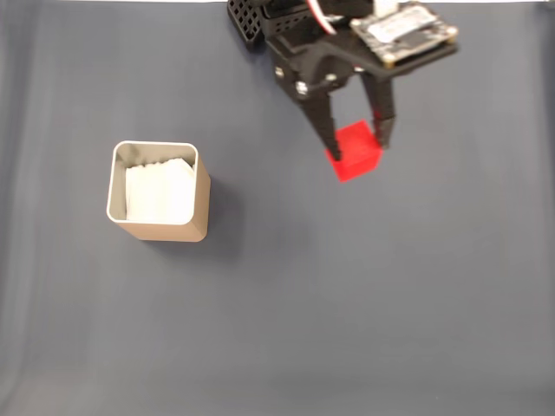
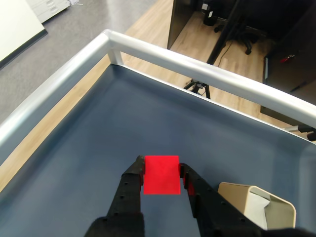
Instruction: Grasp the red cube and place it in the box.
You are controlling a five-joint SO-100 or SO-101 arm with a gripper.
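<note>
Grasp step: gripper (image 1: 358, 148) was narrowed around the red cube (image 1: 355, 152), fingers pressing both its sides, apparently held above the mat; next, carry it to the box (image 1: 159, 227) well off to the claw's side.

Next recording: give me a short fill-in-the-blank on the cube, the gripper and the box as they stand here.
1. The gripper has its fingers on either side of the ____ cube.
2. In the fixed view, the box stands to the ____ of the cube.
3. The box's lining is ____.
4. The cube is ____ the box.

Missing words: red; left; white; outside
</note>
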